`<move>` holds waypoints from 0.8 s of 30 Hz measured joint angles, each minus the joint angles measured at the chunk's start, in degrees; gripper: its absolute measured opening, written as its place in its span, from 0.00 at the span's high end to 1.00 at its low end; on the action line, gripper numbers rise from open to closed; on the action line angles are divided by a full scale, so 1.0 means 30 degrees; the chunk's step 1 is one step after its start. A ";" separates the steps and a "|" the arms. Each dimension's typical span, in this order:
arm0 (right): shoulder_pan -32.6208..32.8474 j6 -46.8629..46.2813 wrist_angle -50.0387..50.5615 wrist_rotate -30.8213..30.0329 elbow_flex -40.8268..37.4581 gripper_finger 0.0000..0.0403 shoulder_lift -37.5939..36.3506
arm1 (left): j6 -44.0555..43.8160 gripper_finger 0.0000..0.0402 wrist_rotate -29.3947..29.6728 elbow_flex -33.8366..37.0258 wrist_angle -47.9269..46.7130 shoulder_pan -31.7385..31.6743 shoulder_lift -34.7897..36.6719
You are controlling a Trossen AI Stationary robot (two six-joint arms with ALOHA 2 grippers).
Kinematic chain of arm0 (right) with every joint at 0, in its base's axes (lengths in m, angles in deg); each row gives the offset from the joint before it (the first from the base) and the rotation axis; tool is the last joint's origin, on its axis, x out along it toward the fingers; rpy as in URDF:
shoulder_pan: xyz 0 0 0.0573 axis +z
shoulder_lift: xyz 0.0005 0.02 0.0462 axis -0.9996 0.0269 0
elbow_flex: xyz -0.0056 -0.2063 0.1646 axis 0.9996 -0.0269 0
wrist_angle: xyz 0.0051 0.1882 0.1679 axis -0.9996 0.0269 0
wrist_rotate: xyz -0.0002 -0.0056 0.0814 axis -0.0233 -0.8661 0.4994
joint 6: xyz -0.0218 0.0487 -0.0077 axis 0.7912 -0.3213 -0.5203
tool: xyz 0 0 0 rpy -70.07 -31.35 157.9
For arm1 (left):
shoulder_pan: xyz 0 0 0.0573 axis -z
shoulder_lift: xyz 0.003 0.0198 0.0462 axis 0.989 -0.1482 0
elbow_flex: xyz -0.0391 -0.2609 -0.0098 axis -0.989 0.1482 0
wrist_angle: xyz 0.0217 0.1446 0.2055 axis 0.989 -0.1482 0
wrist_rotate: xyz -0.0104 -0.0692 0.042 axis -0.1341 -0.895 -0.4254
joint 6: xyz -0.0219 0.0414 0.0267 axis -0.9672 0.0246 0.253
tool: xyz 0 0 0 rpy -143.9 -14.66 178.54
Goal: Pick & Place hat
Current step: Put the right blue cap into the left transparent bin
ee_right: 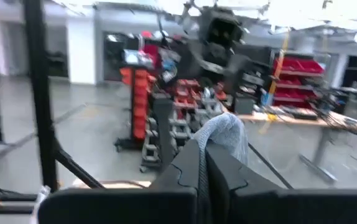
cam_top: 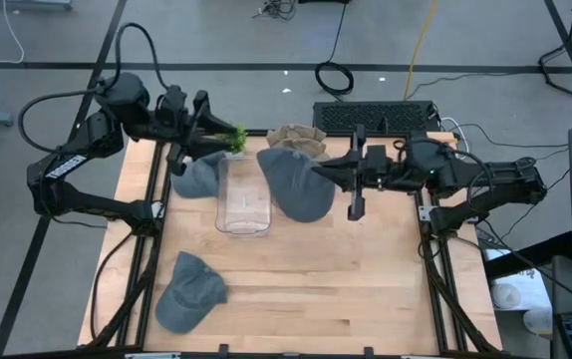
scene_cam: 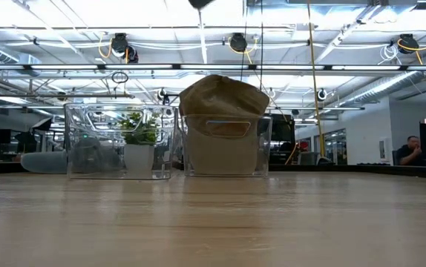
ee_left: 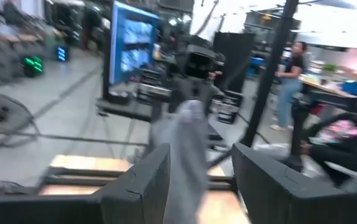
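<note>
A grey cap (cam_top: 189, 292) lies flat on the wooden bench (cam_top: 296, 289) at its near left, brim toward the left edge, well apart from everything else.

Mid-bench stands a clear plastic bin (cam_top: 242, 194), and from above it looks bare inside. The left gripper (cam_top: 188, 152) hangs empty, its jaws partly apart; a second grey hat (cam_top: 202, 174) lies on the bench left of the bin. The right gripper (cam_top: 328, 175) reaches in from the right with its jaws shut tight on the edge of a third, darker grey hat (cam_top: 296, 182), which spreads wide and overlaps the bin's right rim. In the right wrist view a bunched grey tuft (ee_right: 227, 134) rises just past the closed fingertips.

In the low view, this bin and one more clear container stand side by side. Behind the left container (scene_cam: 120, 142) stands a small green plant (scene_cam: 140, 127) in a white pot. The right container (scene_cam: 226, 145) holds tan caps (scene_cam: 223, 100), their crowns bulging above its rim.

Beyond the bench a black mesh panel lies on the floor.
</note>
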 joint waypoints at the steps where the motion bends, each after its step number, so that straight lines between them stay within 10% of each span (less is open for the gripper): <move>1: 0.0007 -0.0052 -0.0273 0.0090 -0.0002 1.00 0.0000 | 0.0190 0.55 0.0234 0.0000 0.0163 0.0000 0.0000; 24: -0.0248 -0.0668 -0.1590 0.2019 -0.0009 1.00 0.0792 | -0.0399 0.27 0.0906 0.0000 0.0017 0.0220 -0.0007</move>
